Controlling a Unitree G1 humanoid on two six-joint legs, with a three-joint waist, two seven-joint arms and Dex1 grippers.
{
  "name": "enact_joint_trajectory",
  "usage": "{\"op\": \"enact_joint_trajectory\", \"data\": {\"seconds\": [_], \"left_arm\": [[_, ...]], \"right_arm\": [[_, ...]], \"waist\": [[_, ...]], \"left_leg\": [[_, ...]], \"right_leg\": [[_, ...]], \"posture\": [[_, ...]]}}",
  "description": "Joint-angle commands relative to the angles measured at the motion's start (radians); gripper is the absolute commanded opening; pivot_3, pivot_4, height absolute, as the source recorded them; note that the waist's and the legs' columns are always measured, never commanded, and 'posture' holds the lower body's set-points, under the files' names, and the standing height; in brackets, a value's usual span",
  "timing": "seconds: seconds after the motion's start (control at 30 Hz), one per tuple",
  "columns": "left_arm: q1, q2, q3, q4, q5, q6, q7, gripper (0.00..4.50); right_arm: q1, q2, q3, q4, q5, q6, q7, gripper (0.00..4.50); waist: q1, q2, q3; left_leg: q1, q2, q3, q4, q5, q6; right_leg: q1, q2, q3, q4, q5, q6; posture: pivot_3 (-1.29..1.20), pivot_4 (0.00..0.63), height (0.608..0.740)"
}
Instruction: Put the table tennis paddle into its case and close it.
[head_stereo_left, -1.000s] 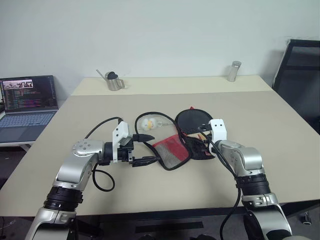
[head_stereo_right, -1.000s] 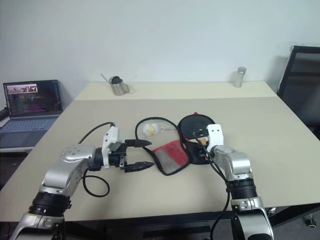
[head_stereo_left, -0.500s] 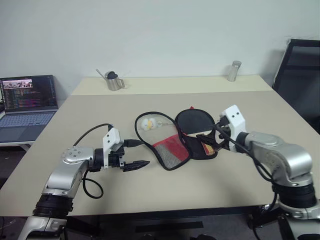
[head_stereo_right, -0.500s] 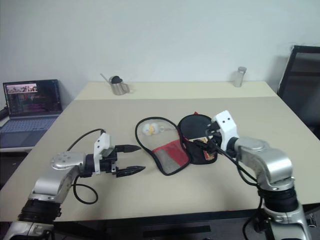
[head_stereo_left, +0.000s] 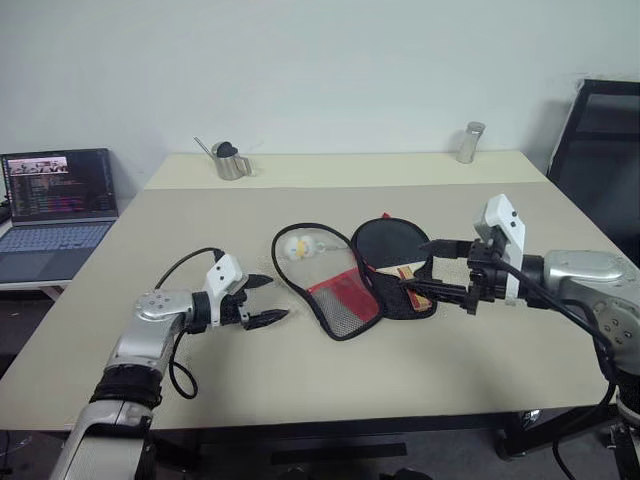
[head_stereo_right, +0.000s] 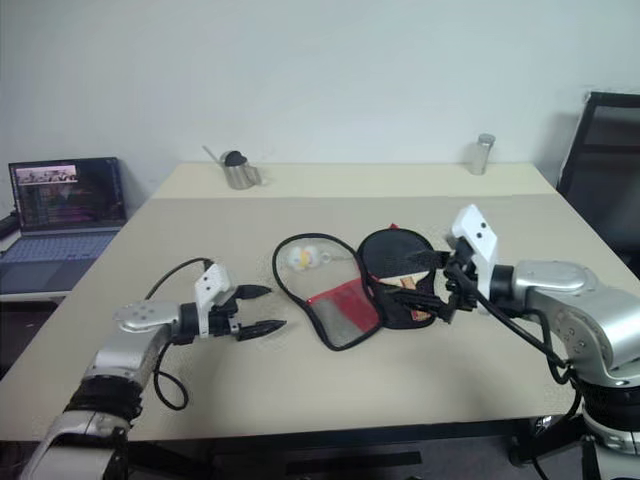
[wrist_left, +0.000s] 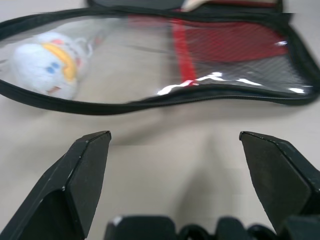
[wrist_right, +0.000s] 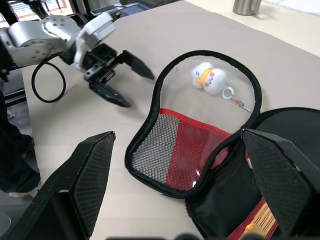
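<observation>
Both our grippers spread wide, holding nothing.

Our left gripper (head_stereo_left: 262, 300) hovers low over the table (head_stereo_left: 300, 380) beside the case (head_stereo_left: 340, 285), which lies unzipped mid-table. The table tennis paddle (head_stereo_left: 392, 250) rests in its far half; our right gripper (head_stereo_left: 438, 268) hangs above the handle.

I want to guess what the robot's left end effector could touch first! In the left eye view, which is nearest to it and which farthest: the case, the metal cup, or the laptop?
1. Case, just beside the left end effector, mid-table.
2. Laptop, off the table's left side.
3. Metal cup, far back right corner.
</observation>
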Motion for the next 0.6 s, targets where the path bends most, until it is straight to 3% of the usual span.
{"op": "enact_joint_trajectory", "data": {"seconds": [0.03,0.27,0.6], "left_arm": [[-0.078,-0.035,-0.013,0.11,0.039,-0.074,0.021,4.5],[-0.242,-0.123,-0.061,0.37,0.135,-0.187,0.043,4.5],[-0.494,-0.251,-0.02,0.427,0.096,-0.235,-0.024,4.5]], "right_arm": [[0.001,-0.018,-0.004,-0.032,0.007,-0.033,-0.008,4.44],[0.019,-0.037,-0.005,-0.028,0.003,-0.048,-0.02,4.44],[0.115,-0.136,-0.109,-0.078,0.098,0.05,-0.019,4.44]], "waist": [[0.001,0.0,0.0],[0.003,-0.001,0.001],[0.015,-0.005,0.003]], "left_leg": [[0.0,0.0,0.0,0.0,0.0,0.0],[-0.001,0.0,0.001,0.001,0.0,0.0],[-0.005,-0.001,-0.001,0.002,0.0,0.0]], "right_leg": [[0.0,0.0,0.0,0.0,0.0,0.0],[0.0,0.0,-0.001,0.0,0.001,0.001],[-0.001,0.0,-0.003,-0.003,0.001,0.002]], "posture": [[0.0,0.15,0.74],[0.0,0.15,0.74],[0.0,0.15,0.74]]}}
